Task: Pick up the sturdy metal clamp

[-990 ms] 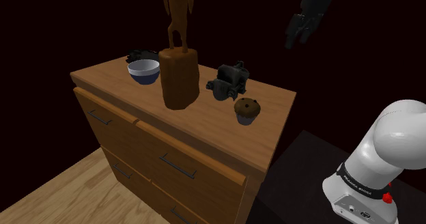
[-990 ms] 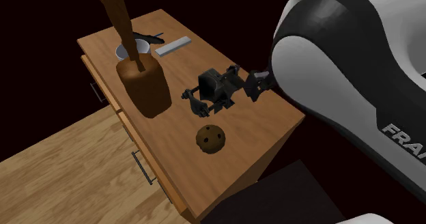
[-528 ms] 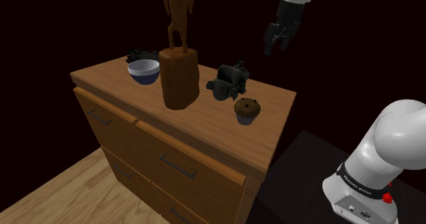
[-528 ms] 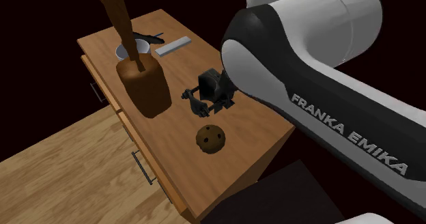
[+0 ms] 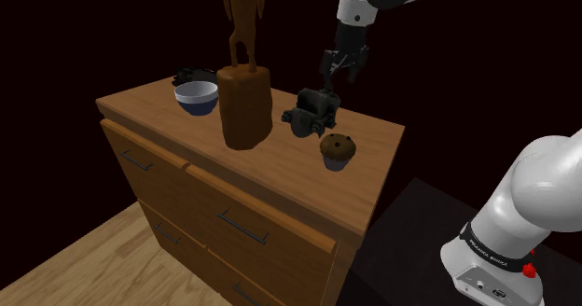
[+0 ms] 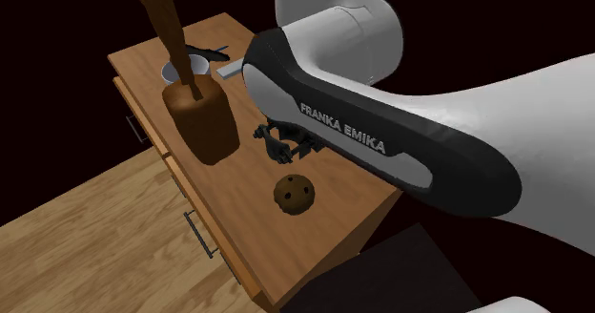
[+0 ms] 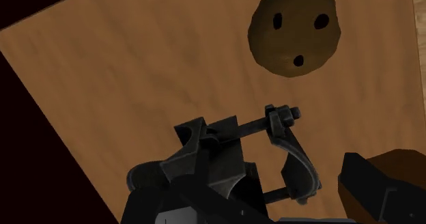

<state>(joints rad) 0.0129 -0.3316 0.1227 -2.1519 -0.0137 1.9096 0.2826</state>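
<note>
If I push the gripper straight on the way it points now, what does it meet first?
Probably the dark clamp, just ahead of the open gripper on the wooden dresser top; the gap is unclear.

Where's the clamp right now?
In the shoulder view, the dark clamp sits on the wooden dresser, right of the brown block, behind the muffin, below the pincer.

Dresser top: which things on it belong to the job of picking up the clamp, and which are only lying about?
For the job:
dark metal clamp
gripper, open, close above it

Lying about:
bowl
tall brown block
brown muffin-like thing
grey flat bar
dark object behind the bowl
</note>
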